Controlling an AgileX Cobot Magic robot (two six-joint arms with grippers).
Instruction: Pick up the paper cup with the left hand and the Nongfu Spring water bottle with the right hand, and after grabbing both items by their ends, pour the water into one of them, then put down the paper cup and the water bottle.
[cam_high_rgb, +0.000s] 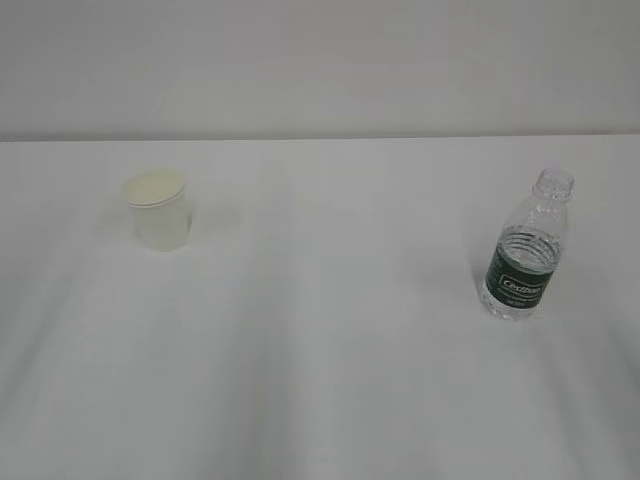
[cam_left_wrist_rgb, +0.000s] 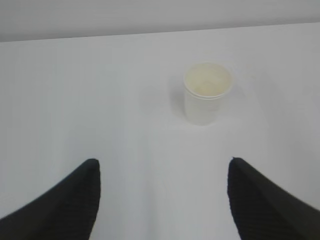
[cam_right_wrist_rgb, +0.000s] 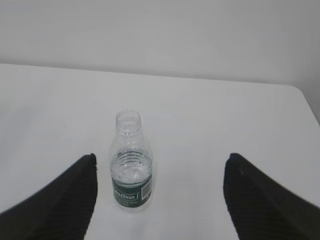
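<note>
Our left hand (cam_left_wrist_rgb: 162, 200) has its black fingers (cam_left_wrist_rgb: 70, 200) spread wide with nothing in them, and so does our right hand (cam_right_wrist_rgb: 160, 200). Just past the right fingers (cam_right_wrist_rgb: 260, 200) stands the water bottle (cam_right_wrist_rgb: 131, 167), upright on the white surface (cam_high_rgb: 330, 350), over on the right side. It has no cap and some water (cam_right_wrist_rgb: 131, 172) inside, so we think it will be a bit heavy, squishy and easy to spill. We should hold it low. Its green label (cam_high_rgb: 522, 280) has white writing, too blurry to read. Farther from the left fingers sits the paper cup (cam_left_wrist_rgb: 207, 92), upright on the left, well apart from the bottle. It looks light and easy to crush, so we should squeeze gently
</note>
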